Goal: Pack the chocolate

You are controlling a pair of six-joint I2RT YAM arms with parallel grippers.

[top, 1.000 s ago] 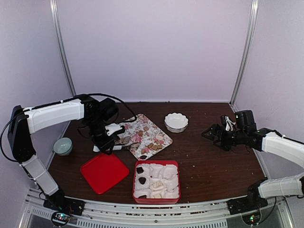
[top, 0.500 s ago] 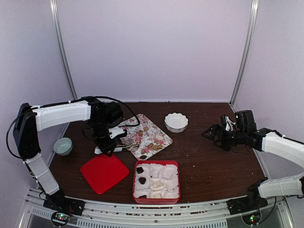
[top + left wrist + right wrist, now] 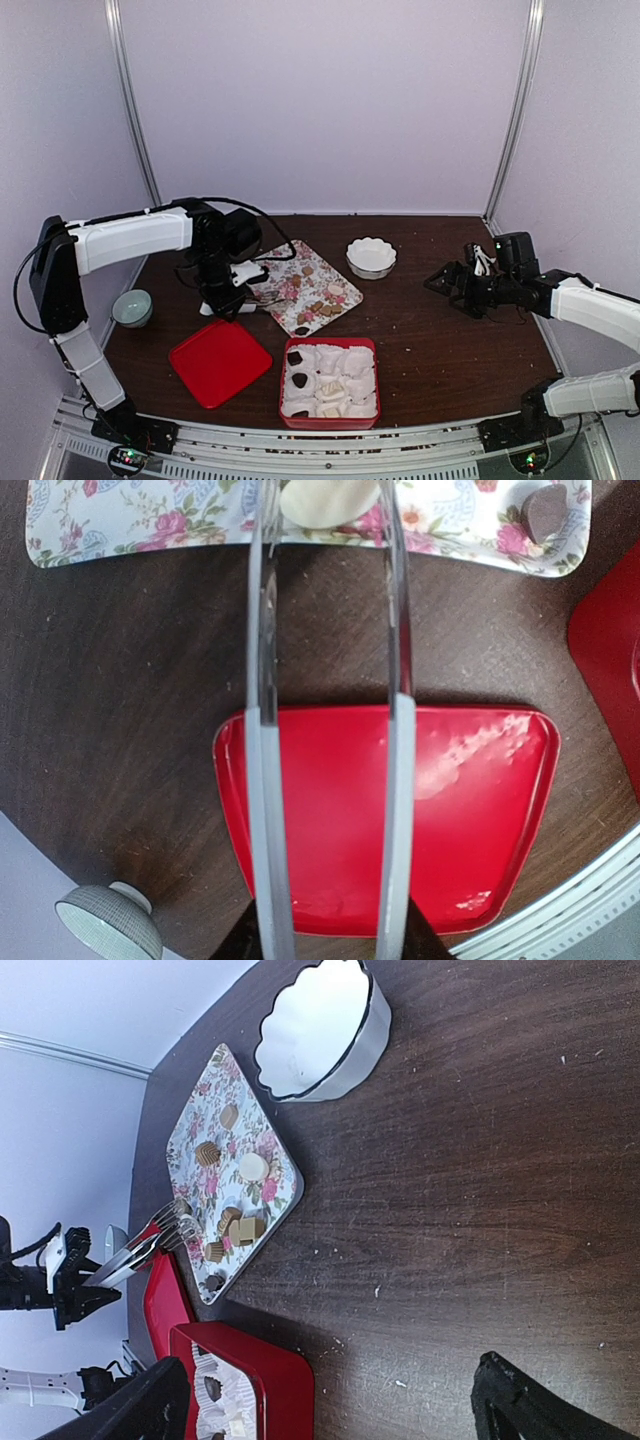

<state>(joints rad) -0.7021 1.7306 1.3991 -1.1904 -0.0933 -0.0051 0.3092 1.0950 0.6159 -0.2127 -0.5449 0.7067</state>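
Backdrop: plain pale lilac walls (image 3: 320, 100) around a dark brown wooden table (image 3: 450, 340), as far as we can see.
Tray: flowery tray (image 3: 290, 262) sits mid-table at an angle, with the white bowl (image 3: 371, 256), scalloped rim, just behind its right corner.
Chocolate: most chocolate pieces (image 3: 240, 1225) are loose on the tray, tan ones bunched towards its near end and a few spread further back.
Box: red box (image 3: 378, 380) sits at the near edge, lined with white crinkled paper cups (image 3: 345, 375). We count a few dark pieces (image 3: 296, 357) in the cups down its left side.
Lid: red lid (image 3: 220, 362) lies flat just left of the box.
Extras: small grey bowl (image 3: 132, 307) is way over at the left edge.
Left gripper: left gripper (image 3: 255, 300) is down at the tray's near-left edge. In the wrist view its long metal tongs stand partway apart with a pale piece (image 3: 330, 498) right between the tips. The gripper is squeezing the tongs, but we honestly can't tell if they're actually pinching it or just bracketing it.
Right gripper: right gripper (image 3: 440, 280) hangs over bare table on the right, well apart from the tray, jaws spread wide and nothing in them.
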